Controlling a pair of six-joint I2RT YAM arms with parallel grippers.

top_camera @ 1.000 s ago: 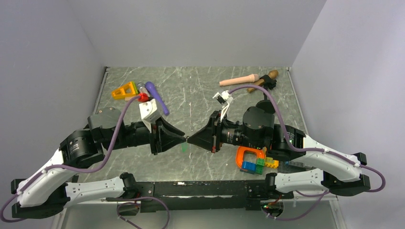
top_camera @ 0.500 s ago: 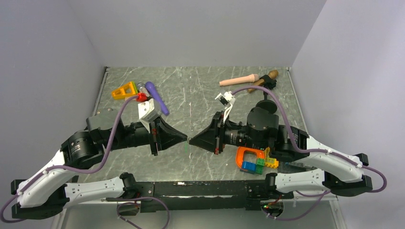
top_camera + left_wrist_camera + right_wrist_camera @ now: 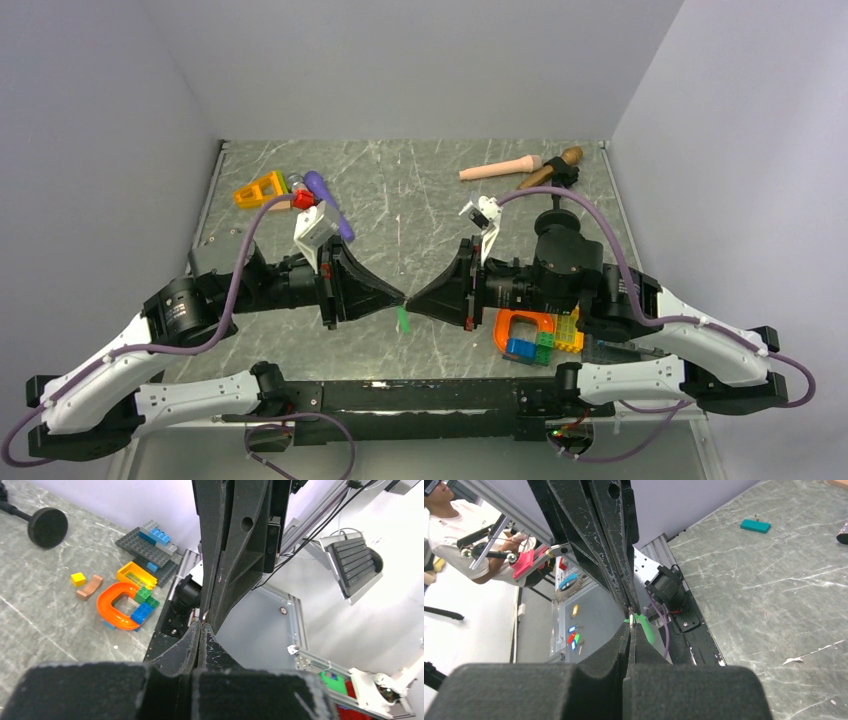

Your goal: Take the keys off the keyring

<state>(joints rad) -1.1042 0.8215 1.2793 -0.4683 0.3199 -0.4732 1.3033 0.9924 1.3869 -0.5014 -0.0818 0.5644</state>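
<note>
Over the grey marbled bench (image 3: 420, 190), toward its 6 o'clock edge, the two arms are reaching in from 9 and 3 o'clock and meeting tip to tip. The left end effector (image 3: 402, 301) is pressing its fingers fully together, leaving no gap. The right end effector (image 3: 411, 301) is likewise clamping completely closed. In the right wrist view the small silver metal keyring (image 3: 630, 612) is showing as a glint right at the pinch where the two sets of tips are touching. The right end effector appears to be gripping it. Whether the left one is also biting the ring or only pressing against it cannot be told. The bright green key (image 3: 403, 320), a tiny flat oblong plastic piece, is hanging at 6 o'clock just below the joined tips, above the bench. The teal key (image 3: 755, 526), a matching flat oblong, is lying loose on the bench, well apart from the tips, toward 1 o'clock in the right wrist view. At 4 o'clock of the tips an orange plastic arch (image 3: 520, 325) is sitting against a cluster of coloured building blocks (image 3: 550, 342), partly under the right arm. A peach-coloured peg (image 3: 500, 168) is lying near the 1 o'clock corner, and a purple cylinder (image 3: 330, 205) is lying at 10 o'clock.
</note>
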